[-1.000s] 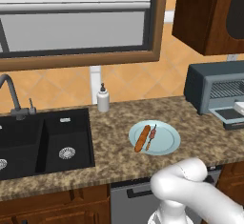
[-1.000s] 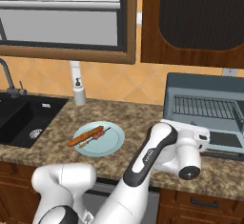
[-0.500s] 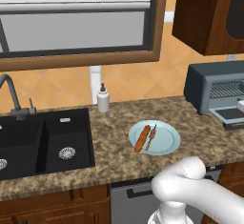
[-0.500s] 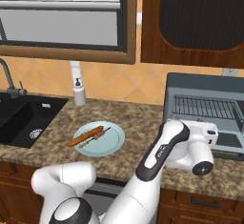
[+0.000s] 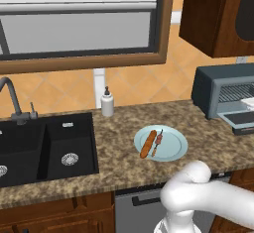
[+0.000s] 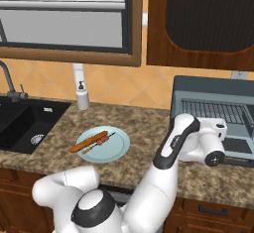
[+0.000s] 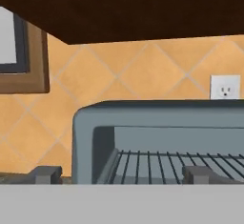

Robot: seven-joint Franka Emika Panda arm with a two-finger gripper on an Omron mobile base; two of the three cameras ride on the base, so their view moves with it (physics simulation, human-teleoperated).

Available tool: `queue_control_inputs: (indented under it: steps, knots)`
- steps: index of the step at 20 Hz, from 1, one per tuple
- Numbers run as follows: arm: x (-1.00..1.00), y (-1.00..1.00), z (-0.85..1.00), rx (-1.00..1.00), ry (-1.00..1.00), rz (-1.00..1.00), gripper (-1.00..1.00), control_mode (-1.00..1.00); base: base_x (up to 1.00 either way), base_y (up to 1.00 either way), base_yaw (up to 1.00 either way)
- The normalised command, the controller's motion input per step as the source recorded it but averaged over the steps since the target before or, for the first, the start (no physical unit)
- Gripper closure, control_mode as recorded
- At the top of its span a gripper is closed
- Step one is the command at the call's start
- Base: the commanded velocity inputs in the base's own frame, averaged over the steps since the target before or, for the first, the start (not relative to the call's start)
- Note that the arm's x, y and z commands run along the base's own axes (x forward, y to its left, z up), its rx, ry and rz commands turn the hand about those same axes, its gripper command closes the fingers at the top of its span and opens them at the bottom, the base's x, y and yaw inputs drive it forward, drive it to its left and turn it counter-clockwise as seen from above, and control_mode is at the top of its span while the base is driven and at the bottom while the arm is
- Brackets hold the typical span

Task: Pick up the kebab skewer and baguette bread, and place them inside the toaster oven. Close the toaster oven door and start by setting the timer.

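Swinging right across half a second, the gripper (image 7: 121,175) now faces the open toaster oven (image 6: 218,109), fingers spread wide and empty. Kebab skewer (image 5: 158,142) and baguette bread (image 5: 147,144) lie side by side on the blue plate (image 5: 176,147), long axes running near-to-far toward the wall. Reaching back, the arm risks knocking the lowered toaster oven door (image 5: 243,119).

Toaster oven (image 7: 157,123) mouth gapes open, rack bare; soap bottle (image 5: 107,103) stands well apart from plate (image 5: 173,145).
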Motion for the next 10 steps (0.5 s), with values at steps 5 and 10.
queue_control_inputs:
  steps: [5, 10]
  knots:
    - [0.26, -0.42, -0.4, 0.0, 0.04, 0.0, -1.0, -1.0, 0.0, 0.0, 0.0]
    - [0.44, -0.23, -0.14, 0.0, 0.13, 0.0, -1.0, -1.0, 0.0, 0.0, 0.0]
